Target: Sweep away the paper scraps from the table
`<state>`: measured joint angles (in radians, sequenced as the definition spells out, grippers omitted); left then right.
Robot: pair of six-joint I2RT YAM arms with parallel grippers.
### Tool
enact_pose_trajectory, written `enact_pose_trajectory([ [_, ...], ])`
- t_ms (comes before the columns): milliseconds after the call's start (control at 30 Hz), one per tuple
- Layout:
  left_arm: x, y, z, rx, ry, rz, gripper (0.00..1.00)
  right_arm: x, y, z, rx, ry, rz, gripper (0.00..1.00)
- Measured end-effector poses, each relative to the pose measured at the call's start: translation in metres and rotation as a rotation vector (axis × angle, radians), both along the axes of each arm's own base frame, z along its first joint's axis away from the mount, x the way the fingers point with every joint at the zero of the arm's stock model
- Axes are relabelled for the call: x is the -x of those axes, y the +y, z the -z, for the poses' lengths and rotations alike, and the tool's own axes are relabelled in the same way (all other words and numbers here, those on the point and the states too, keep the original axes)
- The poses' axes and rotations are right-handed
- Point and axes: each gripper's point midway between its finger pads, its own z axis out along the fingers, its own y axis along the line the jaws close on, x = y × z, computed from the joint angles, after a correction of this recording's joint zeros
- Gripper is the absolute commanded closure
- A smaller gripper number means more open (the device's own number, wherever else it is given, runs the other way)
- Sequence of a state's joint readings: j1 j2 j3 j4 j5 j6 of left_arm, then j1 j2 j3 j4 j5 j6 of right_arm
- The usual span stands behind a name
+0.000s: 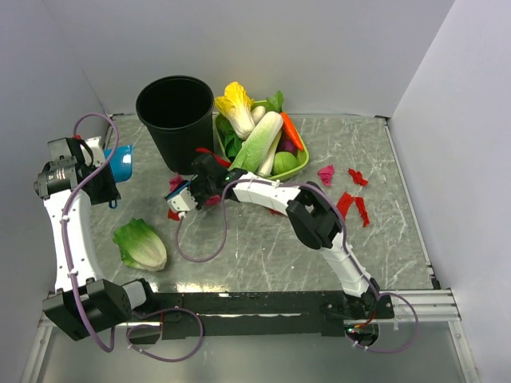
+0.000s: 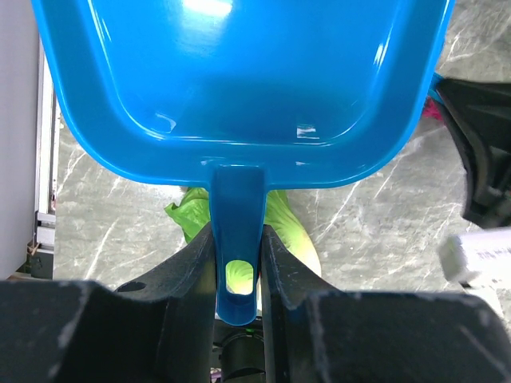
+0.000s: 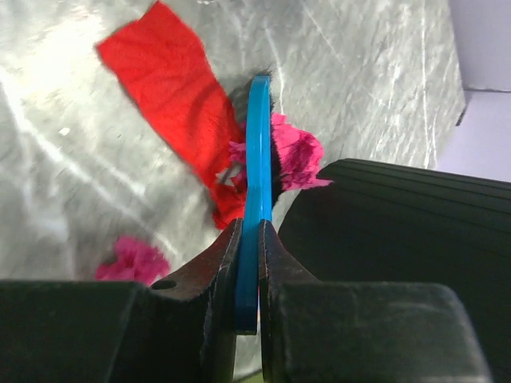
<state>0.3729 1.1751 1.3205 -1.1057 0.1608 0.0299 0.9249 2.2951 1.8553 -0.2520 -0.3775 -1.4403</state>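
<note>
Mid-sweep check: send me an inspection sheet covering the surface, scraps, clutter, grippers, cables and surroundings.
Surface: table, veined grey-green, not yet swept clear.
Job's things: paper scraps clustered at right; a red strip and a pink wad lie by the right gripper.
Clutter: black bin, vegetable basket, lettuce.
Grippers: left gripper shut on the blue dustpan handle; right gripper shut on a thin blue tool.
Cables: purple cable hangs in a loop over the table.
Surroundings: white walls; nothing else seen.

The worktop's (image 1: 263, 255) far side was blocked by a black bin (image 1: 176, 120) and vegetable basket (image 1: 301, 166); the near middle was left open.
</note>
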Motion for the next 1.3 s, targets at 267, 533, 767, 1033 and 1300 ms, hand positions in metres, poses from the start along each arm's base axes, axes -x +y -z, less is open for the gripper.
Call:
enact_pose_trajectory([
  [267, -0.005, -0.007, 0.005, 0.043, 0.001, 0.035, 0.99, 0.059, -0.072, -0.016, 0.218, 0.131, -0.065, 1.00],
  [533, -0.003, -0.026, 0.029, 0.122, 0.054, 0.196, 0.99, 0.166, -0.228, -0.027, 0.441, 0.346, -0.030, 1.00],
  [767, 0.019, -0.040, 0.052, 0.058, 0.148, 0.472, 0.99, 0.171, -0.331, -0.028, 0.478, 0.442, 0.199, 1.00],
  [1033, 0.076, -0.087, 0.109, 0.006, 0.369, 0.932, 0.99, 0.150, -0.344, -0.089, 0.243, 0.507, 0.452, 1.00],
  [1300, 0.067, -0.109, 0.129, -0.145, 0.331, 1.195, 0.99, 0.108, -0.311, -0.097, -0.048, 0.803, 0.705, 1.00],
])
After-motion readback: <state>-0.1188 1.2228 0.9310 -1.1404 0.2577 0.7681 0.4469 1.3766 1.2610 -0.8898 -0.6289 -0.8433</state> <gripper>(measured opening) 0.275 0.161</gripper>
